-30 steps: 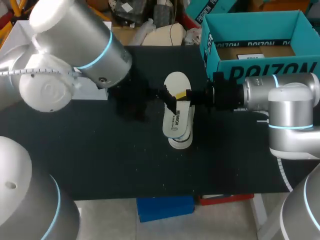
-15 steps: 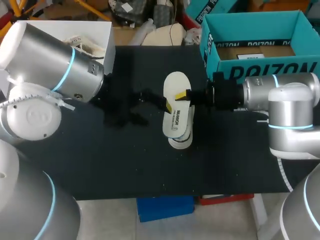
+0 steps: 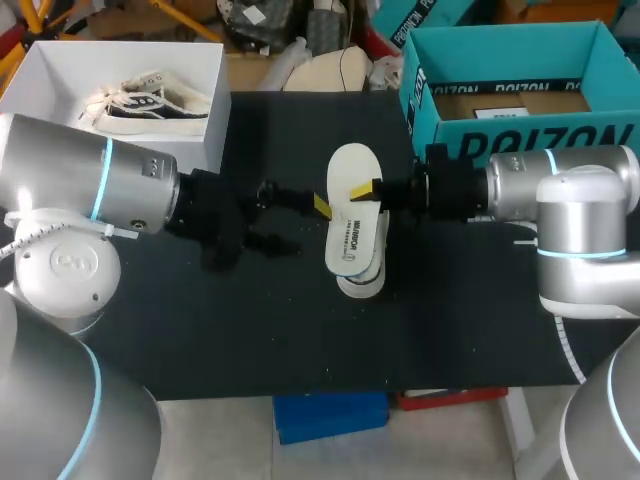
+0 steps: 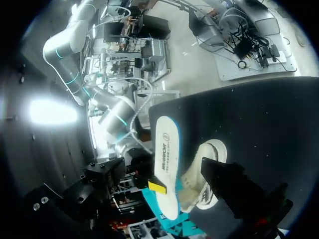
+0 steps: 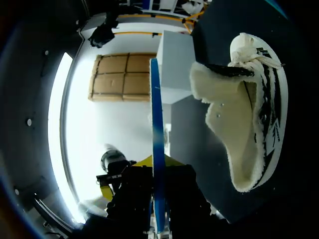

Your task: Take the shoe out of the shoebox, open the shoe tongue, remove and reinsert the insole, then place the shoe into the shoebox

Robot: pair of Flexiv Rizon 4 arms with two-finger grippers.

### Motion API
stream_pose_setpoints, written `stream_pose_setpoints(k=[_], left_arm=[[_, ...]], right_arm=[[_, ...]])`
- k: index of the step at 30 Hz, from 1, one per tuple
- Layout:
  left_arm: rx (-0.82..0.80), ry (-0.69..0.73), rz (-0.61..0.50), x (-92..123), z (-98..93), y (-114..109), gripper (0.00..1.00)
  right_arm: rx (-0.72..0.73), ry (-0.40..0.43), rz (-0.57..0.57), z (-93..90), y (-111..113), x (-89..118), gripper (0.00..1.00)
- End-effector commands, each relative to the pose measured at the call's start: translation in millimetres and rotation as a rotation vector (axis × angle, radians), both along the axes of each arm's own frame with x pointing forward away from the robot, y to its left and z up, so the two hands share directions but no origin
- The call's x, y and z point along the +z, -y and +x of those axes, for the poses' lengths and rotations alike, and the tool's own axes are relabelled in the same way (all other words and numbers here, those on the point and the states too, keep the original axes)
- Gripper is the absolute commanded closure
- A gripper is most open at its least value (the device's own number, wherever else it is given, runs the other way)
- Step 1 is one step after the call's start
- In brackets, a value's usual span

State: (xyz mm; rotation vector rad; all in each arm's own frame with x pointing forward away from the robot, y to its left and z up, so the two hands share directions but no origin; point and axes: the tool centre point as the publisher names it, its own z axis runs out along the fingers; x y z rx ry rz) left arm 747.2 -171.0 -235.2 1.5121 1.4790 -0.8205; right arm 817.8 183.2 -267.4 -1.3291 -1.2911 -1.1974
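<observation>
Withdrawn toward the counter's left edge, your left tool (image 3: 308, 225) hangs open and empty while your right tool (image 3: 368, 190) grips the insole (image 3: 352, 240) above the shoe (image 3: 362, 284), midway between the counter's side edges; removal appears done, so next you hand the insole to your left tool.

White insole (image 3: 353, 205), printed face up, blue underneath: out of the shoe (image 3: 361, 282), overlying it lengthwise and hiding most of it; contact between the two not determinable. Shoe a white low sneaker, black side stripes, fleecy lining, mouth spread wide, upright at mid-table (image 3: 200, 320). White shoebox (image 3: 60, 70) open at far left corner, second sneaker (image 3: 150, 100) inside.
</observation>
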Motion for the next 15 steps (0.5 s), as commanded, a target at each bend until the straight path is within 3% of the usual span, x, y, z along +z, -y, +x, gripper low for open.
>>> stream_pose_setpoints(k=[1, 6, 15], left_arm=[[-0.051, -0.011, -0.456, -11.8, 8.0, -2.2, 0.00], [-0.061, 0.003, -0.543, -16.3, 19.6, 1.1, 0.00], [-0.050, 0.057, -0.574, -17.1, 30.5, 22.6, 0.00]], right_arm=[[-0.003, 0.000, -0.001, -0.5, -1.0, -0.2, 1.00], [-0.003, 0.000, -0.001, -0.5, -1.0, -0.2, 1.00], [-0.003, 0.000, -0.001, -0.5, -1.0, -0.2, 1.00]])
